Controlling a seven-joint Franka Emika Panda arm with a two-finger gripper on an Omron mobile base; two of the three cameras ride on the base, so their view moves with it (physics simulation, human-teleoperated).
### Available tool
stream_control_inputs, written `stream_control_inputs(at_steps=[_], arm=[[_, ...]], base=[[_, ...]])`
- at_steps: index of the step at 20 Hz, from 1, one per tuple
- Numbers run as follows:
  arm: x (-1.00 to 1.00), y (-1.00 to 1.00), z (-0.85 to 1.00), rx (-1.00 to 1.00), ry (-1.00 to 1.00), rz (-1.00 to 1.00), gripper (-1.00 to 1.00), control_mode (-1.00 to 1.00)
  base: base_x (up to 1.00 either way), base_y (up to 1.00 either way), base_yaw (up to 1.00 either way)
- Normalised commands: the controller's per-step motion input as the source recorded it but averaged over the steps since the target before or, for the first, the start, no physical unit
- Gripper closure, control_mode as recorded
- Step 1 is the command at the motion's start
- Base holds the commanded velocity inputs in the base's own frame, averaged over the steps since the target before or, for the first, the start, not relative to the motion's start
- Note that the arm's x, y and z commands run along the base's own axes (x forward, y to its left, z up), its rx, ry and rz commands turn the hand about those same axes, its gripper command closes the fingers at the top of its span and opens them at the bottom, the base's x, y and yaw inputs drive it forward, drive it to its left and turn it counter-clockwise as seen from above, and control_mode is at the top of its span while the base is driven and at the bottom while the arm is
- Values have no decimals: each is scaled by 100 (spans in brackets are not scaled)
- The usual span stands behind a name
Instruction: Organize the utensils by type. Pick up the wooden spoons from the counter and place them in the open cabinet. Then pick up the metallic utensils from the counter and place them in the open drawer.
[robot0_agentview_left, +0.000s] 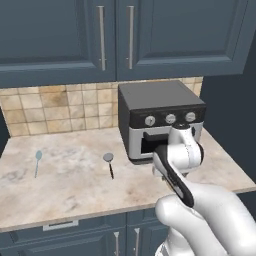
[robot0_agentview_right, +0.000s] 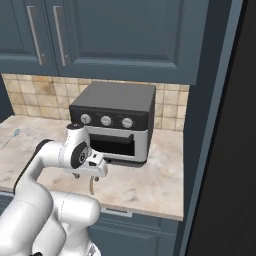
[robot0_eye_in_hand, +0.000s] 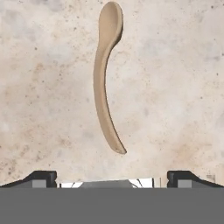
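Claw (robot0_eye_in_hand: 111, 181) first: in the hand view we see its two dark fingertips (robot0_eye_in_hand: 41, 177) at the lower left and lower right corners, set wide apart with nothing between them, so we read it as open and hovering over the counter (robot0_eye_in_hand: 175, 87). From there we go by size. Slate-blue upper cabinets (robot0_agentview_left: 60, 40) fill the top of the left base view, their doors closed, each with a long silver handle. The counter spreads across the middle of that view as a beige marbled top, with a broad bare stretch at left and centre and its front edge running along the lower part of the frame. Our white arm (robot0_agentview_left: 180, 160) rises from the lower right and covers the counter's right front part. A grey toaster oven (robot0_agentview_left: 160, 120) stands at centre right against the tan tile backsplash (robot0_agentview_left: 60, 107), its door shut. The wooden spoon (robot0_eye_in_hand: 105, 83) lies flat in the centre of the hand view, bowl toward the top, its curved handle ending just above the fingertips, untouched. At left centre of the left base view lie the black-handled utensil (robot0_agentview_left: 109, 164) and, well apart near the left edge, the silver-blue spoon (robot0_agentview_left: 37, 161).
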Motion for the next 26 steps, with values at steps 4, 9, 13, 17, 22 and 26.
stream_control_inputs(at_steps=[4,9,13,17,22,26], arm=[[36,0,-39,0,0,0,-100,-100],[32,0,-35,0,0,0,-100,-100],[26,1,-29,0,6,0,-100,-100],[14,6,-37,0,3,0,-100,-100],[3,2,-38,0,0,0,-100,-100],[1,0,-35,0,0,0,-100,-100]], base=[[0,0,0],[0,0,0],[0,0,0],[0,0,0],[0,0,0],[0,0,0]])
